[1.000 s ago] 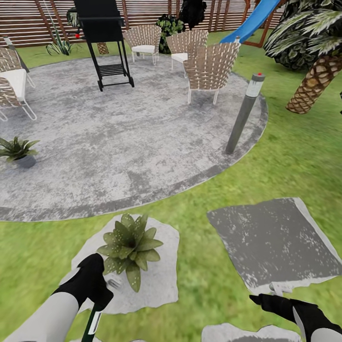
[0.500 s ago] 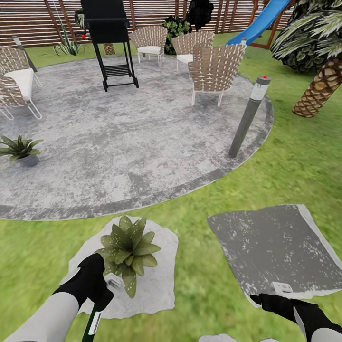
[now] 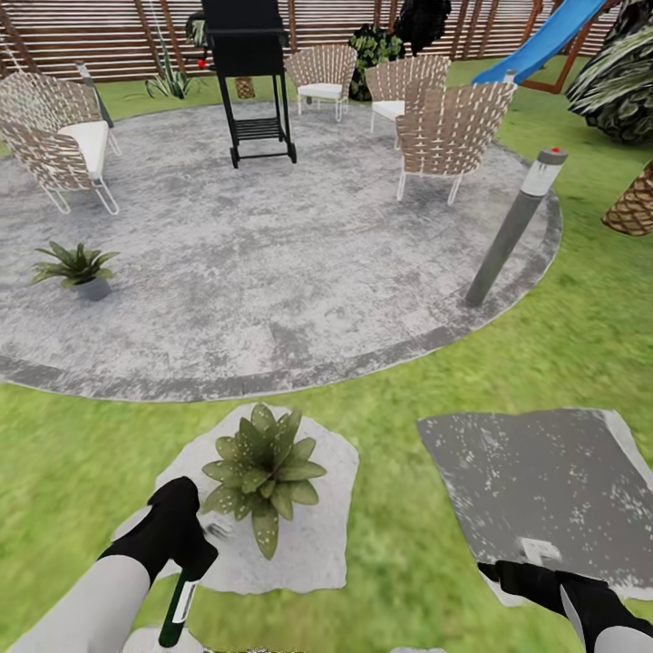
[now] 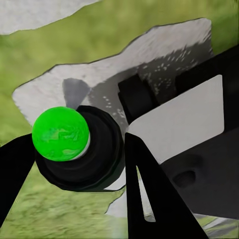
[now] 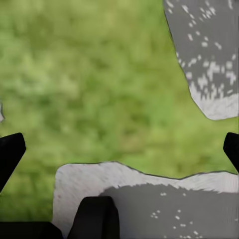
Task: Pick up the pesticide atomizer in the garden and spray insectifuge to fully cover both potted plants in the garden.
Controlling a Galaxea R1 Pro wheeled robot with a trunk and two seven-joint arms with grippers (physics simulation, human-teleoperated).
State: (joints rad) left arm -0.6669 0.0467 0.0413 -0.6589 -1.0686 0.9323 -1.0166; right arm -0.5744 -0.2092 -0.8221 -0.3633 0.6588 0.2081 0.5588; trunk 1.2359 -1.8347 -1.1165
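The left gripper [image 3: 186, 535] hangs low over the near edge of a pale stepping stone [image 3: 313, 535] set in the lawn [image 3: 390, 381]. Its jaws are closed on the pesticide atomizer [image 3: 179, 606], whose dark green body with a white label hangs down from the grip. In the left wrist view the bottle [image 4: 79, 149] sits between the two black fingers [image 4: 144, 189], showing a dark round body with a bright green cap.

One potted plant [image 3: 265, 467], a low rosette of broad green leaves, stands on the same stepping stone, just beside the left gripper. Its pot is hidden under the foliage. The second potted plant [image 3: 77, 268], in a small grey pot, stands near the left edge of the round grey patio [image 3: 272, 272], well apart from the first.

The right gripper [image 3: 535, 553] hovers at the near edge of a darker grey paving slab [image 3: 535, 481]. The right wrist view shows its black fingertips [image 5: 11, 152] at opposite sides of the frame, so the jaws stand wide and hold nothing; grass and stone lie below.

On the patio stand wicker chairs [image 3: 449, 136] and a black grill [image 3: 247, 63]. A grey bollard lamp [image 3: 517, 222] leans at the patio's right edge. A brown slatted fence [image 3: 91, 36] closes the far side, with a blue slide [image 3: 544, 41] at the far right.
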